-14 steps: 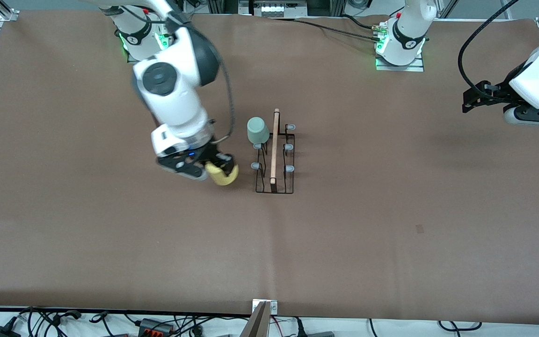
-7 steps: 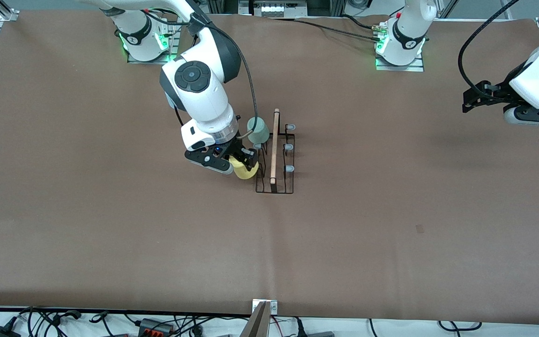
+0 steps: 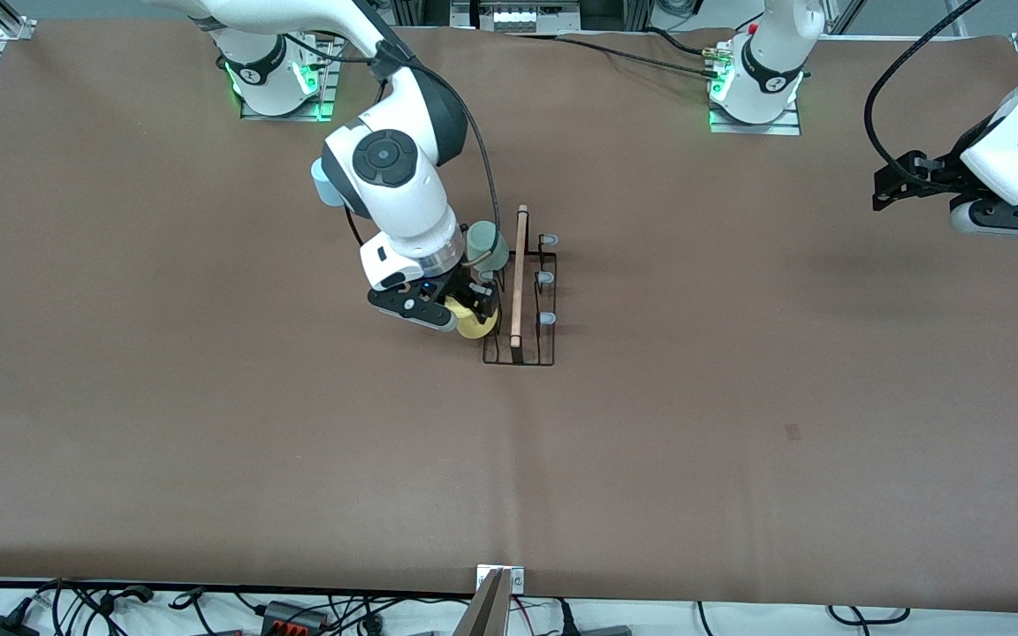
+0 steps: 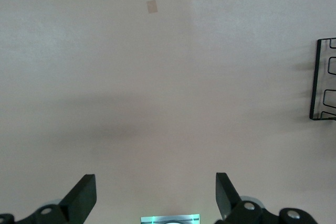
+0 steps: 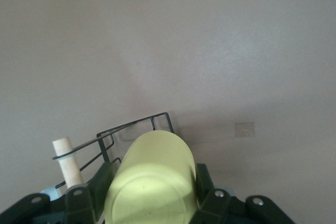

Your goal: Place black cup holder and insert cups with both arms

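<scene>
Right gripper (image 3: pixel 471 311): black two-finger gripper on the white jointed right arm; its fingers (image 5: pixel 206 188) are clamped on the small tapered yellow plastic cup (image 3: pixel 472 324), one finger on each outer side of the cup; cup is held over the rack's edge toward the right arm's end

Cup holder (image 3: pixel 520 300): thin black wire rack with a light wooden rod handle (image 3: pixel 520 276) and pale-blue-tipped pegs; stands on the brown bench (image 3: pixel 208 424), just beside the right fingers

Mint cup (image 3: pixel 487 248): pale mint green plastic tumbler; sits upturned on a peg of the rack, farther from the front camera than the yellow cup

Left gripper (image 4: pixel 155 198): black, waits above bare bench at the left arm's end, well apart from the rack; fingers (image 4: pixel 84 198) spread wide, nothing between them
</scene>
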You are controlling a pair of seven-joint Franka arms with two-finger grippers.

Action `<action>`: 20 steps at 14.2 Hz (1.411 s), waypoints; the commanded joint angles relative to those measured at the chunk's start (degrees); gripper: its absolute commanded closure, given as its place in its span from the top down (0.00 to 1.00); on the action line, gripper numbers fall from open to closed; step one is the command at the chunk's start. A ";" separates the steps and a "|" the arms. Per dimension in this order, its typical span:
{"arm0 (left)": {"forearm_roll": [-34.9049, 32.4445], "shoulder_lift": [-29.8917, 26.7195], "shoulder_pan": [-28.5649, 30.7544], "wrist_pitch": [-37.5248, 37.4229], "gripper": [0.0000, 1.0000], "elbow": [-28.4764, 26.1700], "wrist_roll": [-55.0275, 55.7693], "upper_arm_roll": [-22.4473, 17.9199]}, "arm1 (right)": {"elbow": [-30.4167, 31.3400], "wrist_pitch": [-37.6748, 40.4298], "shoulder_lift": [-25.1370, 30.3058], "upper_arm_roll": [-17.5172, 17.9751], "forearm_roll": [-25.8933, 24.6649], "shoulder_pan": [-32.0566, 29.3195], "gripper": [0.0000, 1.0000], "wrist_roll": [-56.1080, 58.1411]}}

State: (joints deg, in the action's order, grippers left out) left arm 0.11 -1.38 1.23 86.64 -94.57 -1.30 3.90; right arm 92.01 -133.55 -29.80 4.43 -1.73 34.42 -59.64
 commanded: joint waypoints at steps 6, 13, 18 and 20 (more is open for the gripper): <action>1.30 0.42 0.26 -1.30 1.00 1.41 -0.90 0.15 | -1.57 -1.18 -1.67 -0.56 1.20 0.56 1.00 0.75; 1.30 0.33 0.53 -1.30 1.00 1.23 -0.81 0.15 | -1.39 6.79 5.70 1.01 1.38 -7.76 1.00 9.77; 1.30 0.33 0.53 -1.47 1.00 1.23 -0.81 0.15 | -1.04 21.65 15.19 4.28 1.56 -23.67 1.00 30.08; 1.30 0.33 0.53 -1.47 1.00 1.23 -0.90 0.15 | -0.95 27.88 18.53 4.28 1.47 -29.74 1.00 35.97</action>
State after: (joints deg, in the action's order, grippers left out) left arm 0.11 -1.38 1.37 86.31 -94.57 -1.31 3.89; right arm 89.78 -110.14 -14.79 7.02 -1.01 10.11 -29.07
